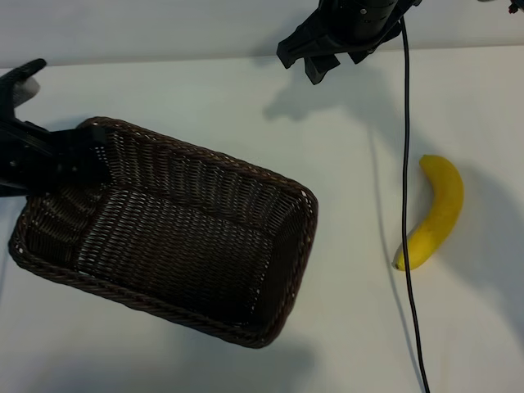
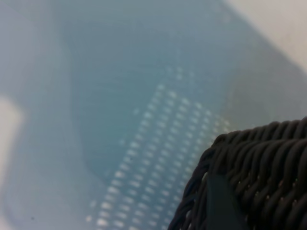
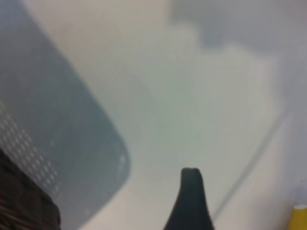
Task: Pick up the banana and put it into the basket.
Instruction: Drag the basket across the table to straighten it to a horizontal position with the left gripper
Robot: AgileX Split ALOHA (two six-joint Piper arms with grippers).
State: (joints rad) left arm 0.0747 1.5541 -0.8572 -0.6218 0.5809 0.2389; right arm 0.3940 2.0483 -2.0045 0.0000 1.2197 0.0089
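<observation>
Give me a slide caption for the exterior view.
Left gripper holds the basket by its rim; banana lies apart on the table.

No text, label, brand, number or sign can be read in any of the views.
</observation>
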